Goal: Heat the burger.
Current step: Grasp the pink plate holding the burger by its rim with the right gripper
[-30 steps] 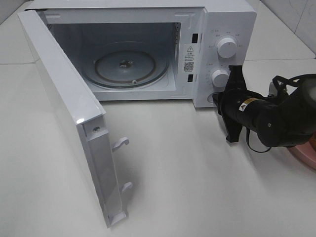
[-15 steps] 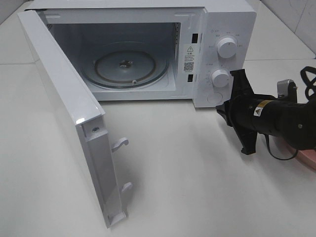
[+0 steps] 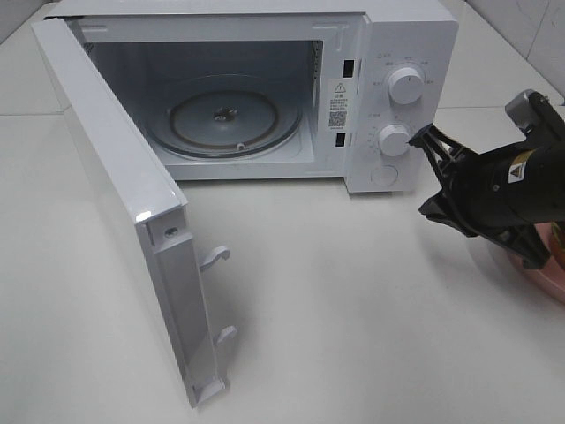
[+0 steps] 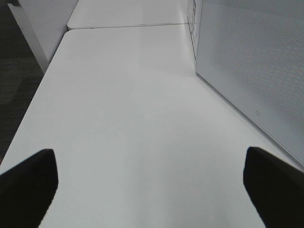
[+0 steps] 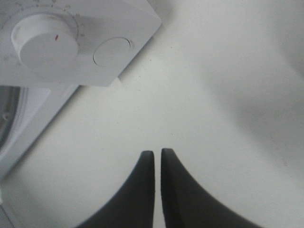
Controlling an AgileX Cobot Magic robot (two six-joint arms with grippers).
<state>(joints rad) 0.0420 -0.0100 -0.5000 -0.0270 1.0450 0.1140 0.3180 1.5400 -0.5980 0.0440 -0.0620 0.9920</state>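
Change: right pincer [image 5: 157, 152] has drawn back from the microwave [image 3: 388, 53] panel toward the pink plate [image 3: 554, 284], whose rim shows just behind it. State: right pincer pressed together, empty; left pincer [image 4: 149, 166] spread wide, empty. Door [image 3: 115, 194] open, turntable [image 3: 225, 119] bare. Sought item, burger: partly in view, on the plate beneath the arm. Hazard: a shallow rim pinch could tilt the plate and slide the burger off.
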